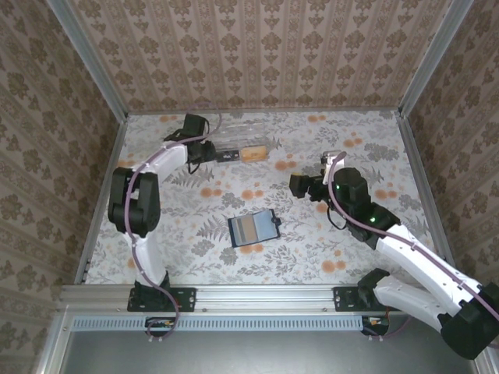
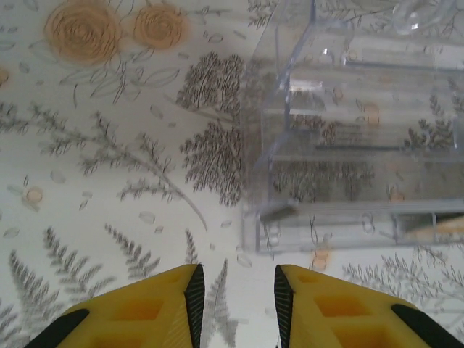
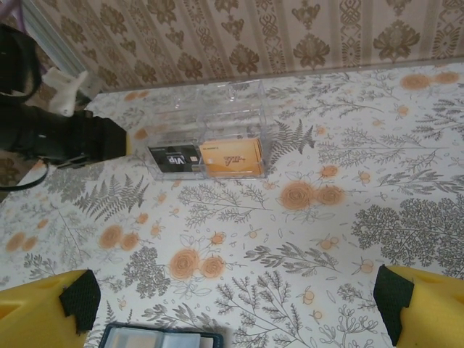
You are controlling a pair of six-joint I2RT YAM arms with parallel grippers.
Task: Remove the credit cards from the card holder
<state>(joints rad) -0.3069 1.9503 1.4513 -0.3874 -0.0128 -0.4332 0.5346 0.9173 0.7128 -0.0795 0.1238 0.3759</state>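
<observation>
The card holder [image 1: 253,229] lies open and flat mid-table, navy-edged with a pale inside; its top edge shows at the bottom of the right wrist view [image 3: 163,338]. An orange credit card [image 3: 232,156] and a black one [image 3: 174,157] lie inside a clear plastic box [image 1: 238,146]. My left gripper [image 2: 235,293] hovers just short of that box's left end [image 2: 348,145], fingers a small gap apart with nothing between them. Right of the holder, my right gripper [image 3: 235,301] hangs above the table, wide open and empty.
The clear box sits near the back wall [image 1: 257,54]. The left arm [image 3: 58,134] reaches in at the box's left end. Floral tablecloth [image 1: 195,257] lies bare around the holder. Metal side rails [image 1: 421,164] bound the table.
</observation>
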